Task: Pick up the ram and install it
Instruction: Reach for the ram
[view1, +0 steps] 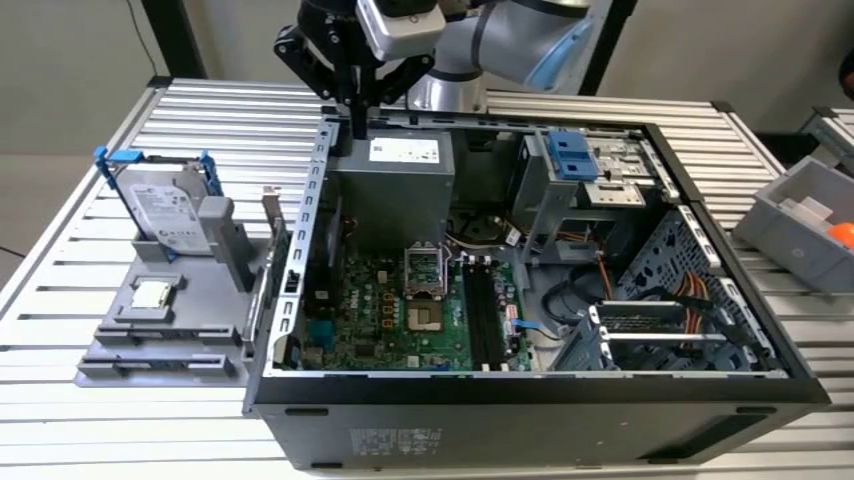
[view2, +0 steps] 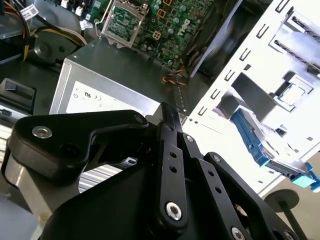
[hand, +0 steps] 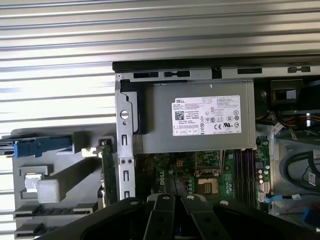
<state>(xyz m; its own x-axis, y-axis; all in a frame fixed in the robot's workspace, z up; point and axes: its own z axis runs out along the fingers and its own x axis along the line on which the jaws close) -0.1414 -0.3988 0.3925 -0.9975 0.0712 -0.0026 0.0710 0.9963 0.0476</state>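
One claw (view1: 358, 122), fingers pressed together on nothing, hangs over the case (view1: 534, 425) rear wall. Ram (hand: 107, 175) stands in a holder (view1: 160, 340) just outside the case's side wall. Risk: a descending finger clips that wall and tips the ram.

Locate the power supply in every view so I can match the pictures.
Exterior view: power supply at the case's far end, by the hand.
Second wrist view: grey box between hand and motherboard.
First wrist view: labelled grey box against the case's rim.
Shared landmark: the processor socket.
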